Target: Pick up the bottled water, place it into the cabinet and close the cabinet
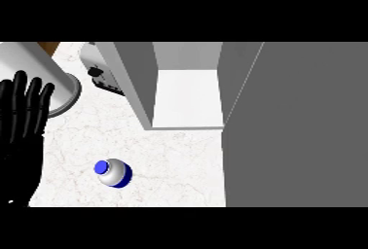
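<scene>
The water bottle stands upright on the marble counter, seen from above as a pale body with a blue cap. Behind it and to the right is the grey cabinet, its inside shelf white and bare. The cabinet's door is swung wide and fills the right of the head view. My left hand rests at the left edge, fingers straight and pointing up, well left of the bottle and holding nothing. My right hand does not show.
A large white round vessel stands at the back left, partly behind my left hand. A white appliance with a black knob sits against the cabinet's left wall.
</scene>
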Robot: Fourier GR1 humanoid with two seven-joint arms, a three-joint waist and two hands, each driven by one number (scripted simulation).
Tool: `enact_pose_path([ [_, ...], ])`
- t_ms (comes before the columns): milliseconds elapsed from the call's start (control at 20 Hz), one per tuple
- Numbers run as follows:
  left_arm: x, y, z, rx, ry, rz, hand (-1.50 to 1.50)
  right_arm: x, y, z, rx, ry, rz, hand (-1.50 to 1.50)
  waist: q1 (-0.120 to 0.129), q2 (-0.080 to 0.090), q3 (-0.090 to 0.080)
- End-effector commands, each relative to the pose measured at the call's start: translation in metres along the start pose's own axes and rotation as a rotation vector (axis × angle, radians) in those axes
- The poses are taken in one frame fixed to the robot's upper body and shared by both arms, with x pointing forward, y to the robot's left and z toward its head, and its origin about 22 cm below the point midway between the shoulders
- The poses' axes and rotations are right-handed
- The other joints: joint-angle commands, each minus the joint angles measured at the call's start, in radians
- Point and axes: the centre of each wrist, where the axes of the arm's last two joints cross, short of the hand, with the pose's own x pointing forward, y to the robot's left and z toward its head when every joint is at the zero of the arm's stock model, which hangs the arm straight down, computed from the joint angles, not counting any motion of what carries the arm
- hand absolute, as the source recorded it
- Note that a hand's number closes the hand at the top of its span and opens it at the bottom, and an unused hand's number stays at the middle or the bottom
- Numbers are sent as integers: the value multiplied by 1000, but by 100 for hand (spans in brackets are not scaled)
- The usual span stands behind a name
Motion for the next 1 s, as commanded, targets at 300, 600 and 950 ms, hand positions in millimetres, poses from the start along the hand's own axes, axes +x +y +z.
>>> enact_pose_path([
  [300, -20, 9, 37, -461, 180, 407, -150, 9, 14, 27, 210, 115, -94, -150, 22, 38, 12],
  [600, 0, 70, 43, -518, 216, 487, -150, 38, 26, 48, 230, 148, -146, -150, 19, 34, 15],
  [950, 26, 93, 55, -518, 261, 481, -150, 73, 22, 50, 233, 143, -132, -150, 20, 35, 16],
])
